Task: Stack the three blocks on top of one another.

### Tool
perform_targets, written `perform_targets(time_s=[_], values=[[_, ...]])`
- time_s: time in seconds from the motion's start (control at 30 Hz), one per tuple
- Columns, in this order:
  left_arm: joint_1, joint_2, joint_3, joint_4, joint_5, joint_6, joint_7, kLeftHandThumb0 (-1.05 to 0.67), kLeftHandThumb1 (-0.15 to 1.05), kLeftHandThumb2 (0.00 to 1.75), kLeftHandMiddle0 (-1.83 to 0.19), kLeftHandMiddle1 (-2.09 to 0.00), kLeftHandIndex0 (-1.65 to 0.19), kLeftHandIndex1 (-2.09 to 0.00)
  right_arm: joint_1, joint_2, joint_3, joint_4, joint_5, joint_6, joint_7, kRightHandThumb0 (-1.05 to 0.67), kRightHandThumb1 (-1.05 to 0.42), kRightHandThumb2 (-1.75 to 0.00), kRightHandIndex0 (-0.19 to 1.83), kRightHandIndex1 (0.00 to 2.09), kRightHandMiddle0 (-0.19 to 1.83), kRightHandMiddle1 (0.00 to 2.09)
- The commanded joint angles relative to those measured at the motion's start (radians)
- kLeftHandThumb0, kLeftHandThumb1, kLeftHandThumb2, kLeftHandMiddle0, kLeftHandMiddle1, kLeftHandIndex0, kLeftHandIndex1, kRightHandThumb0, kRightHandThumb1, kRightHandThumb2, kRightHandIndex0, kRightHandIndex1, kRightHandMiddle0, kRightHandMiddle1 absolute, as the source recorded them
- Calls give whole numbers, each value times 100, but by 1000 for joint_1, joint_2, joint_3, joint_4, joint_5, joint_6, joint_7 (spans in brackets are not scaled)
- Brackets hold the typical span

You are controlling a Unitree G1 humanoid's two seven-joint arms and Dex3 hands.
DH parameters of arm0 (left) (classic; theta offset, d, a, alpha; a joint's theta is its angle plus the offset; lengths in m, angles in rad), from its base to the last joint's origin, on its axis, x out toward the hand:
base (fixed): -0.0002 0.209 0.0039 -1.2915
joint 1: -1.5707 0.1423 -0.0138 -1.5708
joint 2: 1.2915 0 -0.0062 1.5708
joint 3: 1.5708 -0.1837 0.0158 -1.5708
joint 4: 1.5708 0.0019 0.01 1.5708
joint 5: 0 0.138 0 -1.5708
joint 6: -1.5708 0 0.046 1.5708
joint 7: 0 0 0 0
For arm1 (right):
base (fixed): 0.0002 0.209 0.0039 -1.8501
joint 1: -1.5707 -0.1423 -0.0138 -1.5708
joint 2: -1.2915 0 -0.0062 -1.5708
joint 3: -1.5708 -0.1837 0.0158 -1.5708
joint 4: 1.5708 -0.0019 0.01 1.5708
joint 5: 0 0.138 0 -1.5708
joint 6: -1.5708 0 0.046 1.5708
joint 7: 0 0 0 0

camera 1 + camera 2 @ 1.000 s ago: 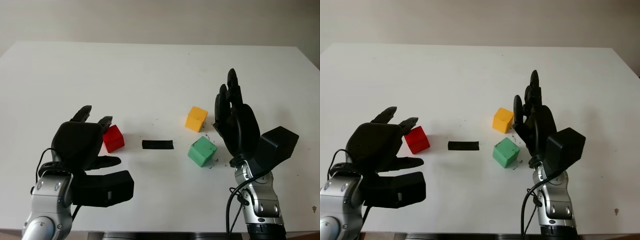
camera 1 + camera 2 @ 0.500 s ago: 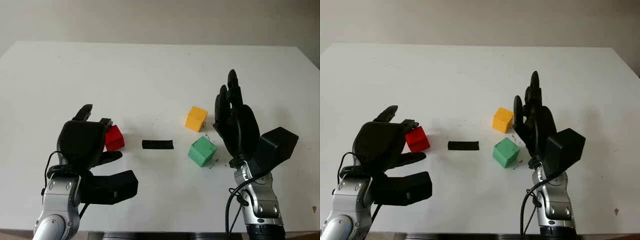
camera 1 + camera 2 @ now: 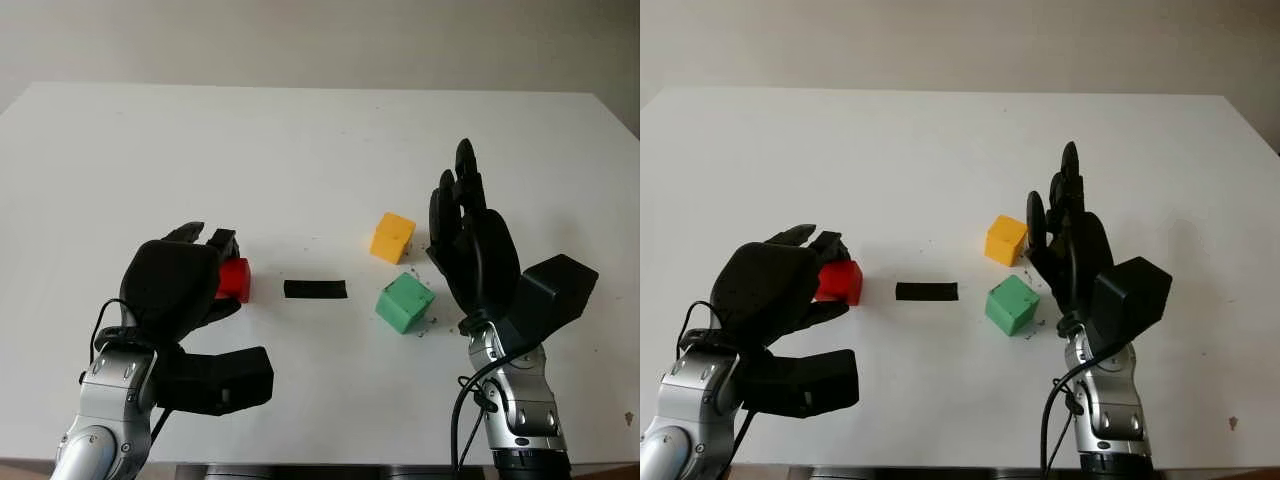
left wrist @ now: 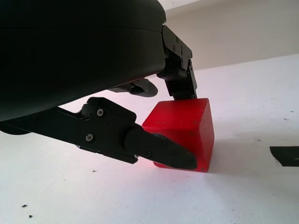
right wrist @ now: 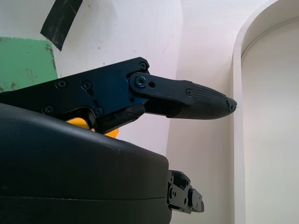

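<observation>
A red block (image 3: 237, 280) sits on the white table (image 3: 300, 140) at the left. My left hand (image 3: 222, 276) is curled around it; in the left wrist view one finger presses on the red block (image 4: 184, 125) from behind and the thumb (image 4: 159, 149) lies across its near face. The block still touches the table. A yellow block (image 3: 392, 237) and a green block (image 3: 405, 303) stand apart at the right of centre. Just to their right my right hand (image 3: 468, 235) is held upright and open, touching neither.
A short strip of black tape (image 3: 315, 289) lies flat between the red block and the green one. Small dark specks dot the table around the green block. The table's far half is bare white surface.
My left hand has moved right and closed its fingers over the red block, which now is partly hidden by them. The right hand, yellow and green blocks have not moved.
</observation>
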Motion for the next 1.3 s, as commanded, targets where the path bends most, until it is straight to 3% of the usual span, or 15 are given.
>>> perform_targets(time_s=[0.0,0.3,0.53,0.9,1.27], values=[[-12,18,11,-21,-17,-10,-17,-31,105,10,-42,-6,-41,-86,4,-2,-2,-15,4,-9,-1,-73,-105,-58,-19,0,-19,0],[-162,56,36,-45,-216,-63,-144,-32,105,10,-39,-5,-46,-86,8,2,7,-18,-9,-12,-7,-73,-105,-59,-19,0,-19,0],[-295,-11,-64,7,-181,-23,-191,-28,99,6,-45,-6,-56,-82,16,8,19,-20,-29,-26,-18,-74,-105,-61,-19,0,-19,0],[-350,-119,-211,112,-58,54,-201,-23,95,4,-49,-6,-58,-92,25,15,26,-27,-40,-16,-41,-74,-105,-60,-19,0,-19,0],[-330,-196,-289,119,24,104,-248,-19,92,4,-48,-5,-56,-103,22,22,29,-21,-28,-14,-34,-73,-105,-59,-19,0,-19,0]])
